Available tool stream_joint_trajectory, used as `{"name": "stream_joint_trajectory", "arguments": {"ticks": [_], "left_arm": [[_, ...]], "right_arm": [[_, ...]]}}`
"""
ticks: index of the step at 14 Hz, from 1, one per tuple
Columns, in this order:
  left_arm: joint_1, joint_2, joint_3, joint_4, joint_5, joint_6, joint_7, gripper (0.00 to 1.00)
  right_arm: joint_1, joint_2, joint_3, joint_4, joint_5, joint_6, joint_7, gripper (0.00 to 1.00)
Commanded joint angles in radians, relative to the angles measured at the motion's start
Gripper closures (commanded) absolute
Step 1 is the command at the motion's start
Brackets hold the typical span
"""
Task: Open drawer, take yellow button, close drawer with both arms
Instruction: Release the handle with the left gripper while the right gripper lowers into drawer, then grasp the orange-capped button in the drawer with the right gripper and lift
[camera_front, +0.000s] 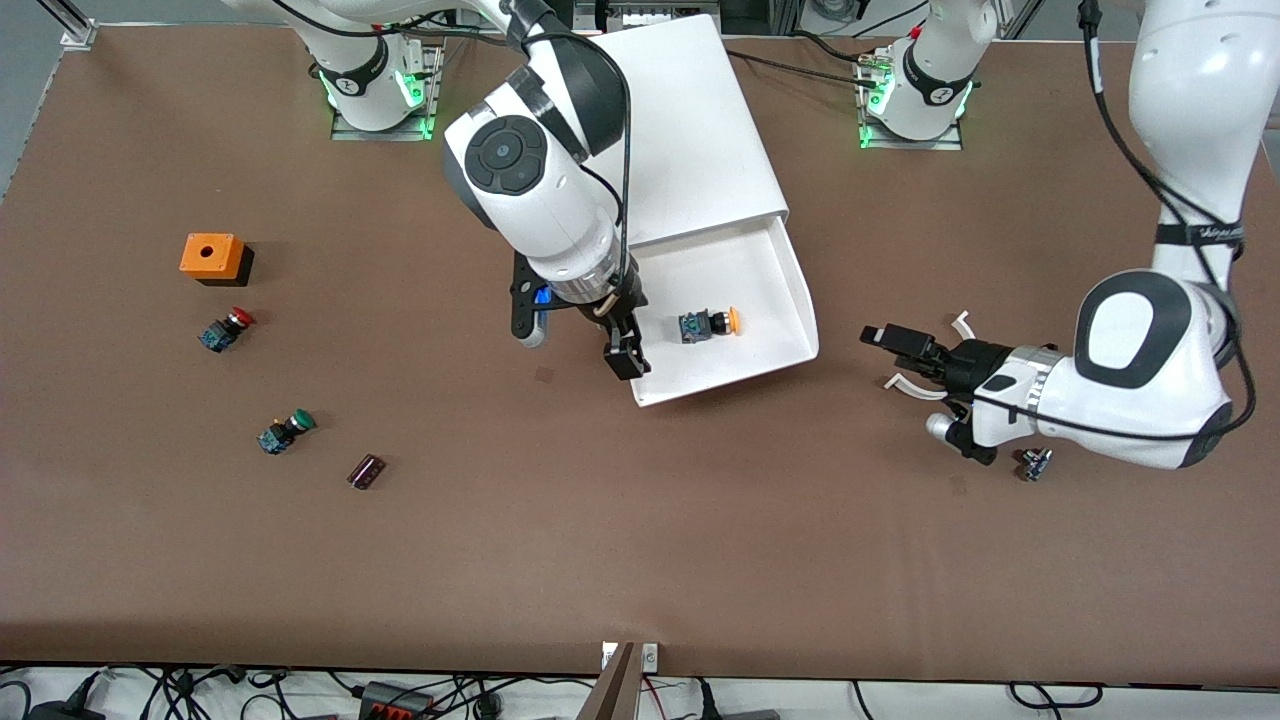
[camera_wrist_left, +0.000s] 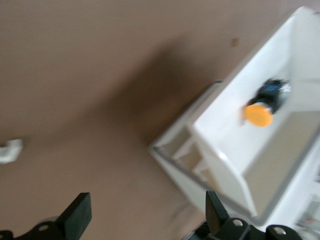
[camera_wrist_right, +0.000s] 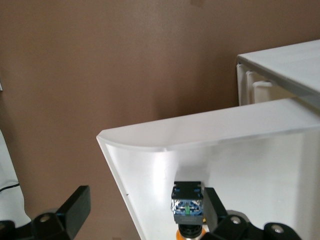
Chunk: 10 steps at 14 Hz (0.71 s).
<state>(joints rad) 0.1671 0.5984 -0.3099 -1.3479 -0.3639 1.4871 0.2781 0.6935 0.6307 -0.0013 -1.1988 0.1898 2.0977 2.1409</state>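
Note:
The drawer (camera_front: 700, 275) stands pulled out of the white cabinet (camera_front: 690, 130), toward the front camera. The orange-yellow-capped button (camera_front: 708, 324) lies on its side in the drawer. My right gripper (camera_front: 575, 335) is open over the drawer's corner toward the right arm's end; in the right wrist view (camera_wrist_right: 145, 210) the drawer wall (camera_wrist_right: 150, 170) runs between the fingers and the button (camera_wrist_right: 187, 202) lies just beside one finger. My left gripper (camera_front: 905, 365) is open and empty, high over the table beside the drawer; in the left wrist view (camera_wrist_left: 146, 215) it faces the drawer (camera_wrist_left: 225, 145) and button (camera_wrist_left: 265, 102).
An orange box (camera_front: 212, 257), a red-capped button (camera_front: 226, 329), a green-capped button (camera_front: 285, 431) and a small dark part (camera_front: 366, 471) lie toward the right arm's end. A small part (camera_front: 1035, 463) lies by the left arm's wrist.

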Motion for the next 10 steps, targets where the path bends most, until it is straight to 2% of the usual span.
{"name": "stream_joint_trajectory", "arguments": {"ticks": [1, 4, 7, 10], "left_arm": [[-0.033, -0.043, -0.005, 0.085, 0.245, -0.053, -0.022, 0.00], [-0.073, -0.052, -0.005, 0.168, 0.449, -0.068, -0.019, 0.00], [-0.150, -0.040, 0.012, 0.233, 0.669, -0.001, -0.063, 0.00], [-0.141, -0.043, 0.009, 0.230, 0.672, -0.008, -0.259, 0.00]], "right_arm": [[0.018, 0.064, 0.000, 0.084, 0.002, 0.013, 0.079, 0.00], [0.034, 0.093, 0.003, 0.084, 0.008, 0.051, 0.129, 0.00], [0.040, 0.101, 0.004, 0.084, 0.016, 0.071, 0.160, 0.00], [0.046, 0.103, 0.004, 0.084, 0.068, 0.068, 0.162, 0.00]]}}
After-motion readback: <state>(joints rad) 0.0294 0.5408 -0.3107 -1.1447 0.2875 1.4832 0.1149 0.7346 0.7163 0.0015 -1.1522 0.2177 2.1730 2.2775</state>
